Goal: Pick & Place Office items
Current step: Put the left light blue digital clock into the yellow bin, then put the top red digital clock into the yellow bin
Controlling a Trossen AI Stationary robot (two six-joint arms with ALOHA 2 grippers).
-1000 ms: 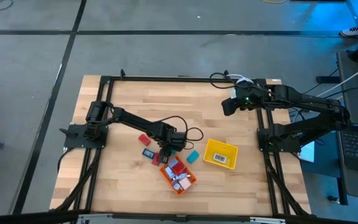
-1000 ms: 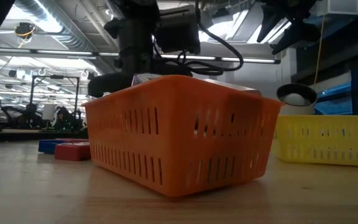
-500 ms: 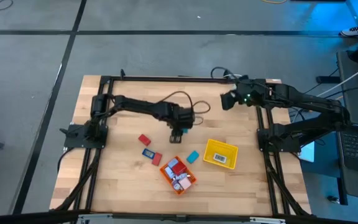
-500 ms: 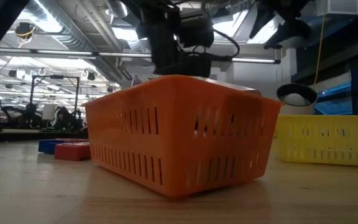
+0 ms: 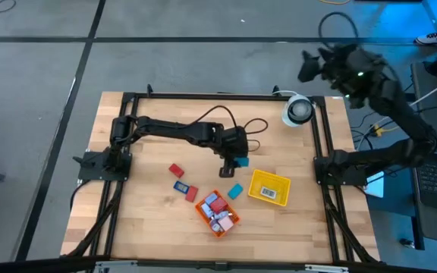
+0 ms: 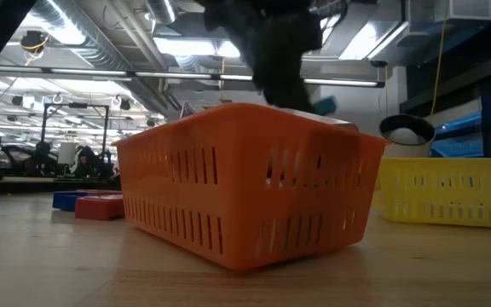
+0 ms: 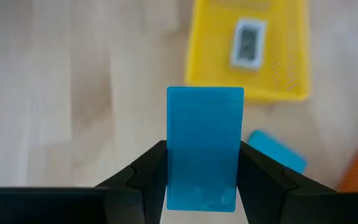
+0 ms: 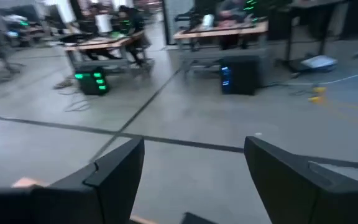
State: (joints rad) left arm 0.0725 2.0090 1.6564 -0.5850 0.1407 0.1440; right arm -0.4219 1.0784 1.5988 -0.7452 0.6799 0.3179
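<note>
Grip first: left gripper [image 7: 204,152] clenched on a blue block [image 7: 204,146], fingers [image 7: 146,173] pressed against its two long sides, block upright between them and clear of the table. Has lifted away from the loose pieces left of the orange basket [image 5: 218,212] within the last second and swung right. Hangs now over bare wood just left of the yellow tray's [image 5: 269,187] far-left corner, not yet above it.

Means, most likely, one office item picked and in transit, with placing still to do. Which tray is meant cannot be told from here. Needs, by this reading, a little more travel right and toward the near side before letting go over the yellow tray.

Leaves on the table a teal piece [image 5: 235,190] between basket and yellow tray, a red piece [image 5: 175,171], a blue piece [image 5: 180,186] and another red piece [image 5: 191,193] to the basket's left. Holds several pieces already in the orange basket; shows a labelled item in the yellow tray.

Right gripper [image 8: 194,180], fingers spread wide and empty, has risen off beyond the table's far right corner, uncovering a white round object [image 5: 297,110] there.
</note>
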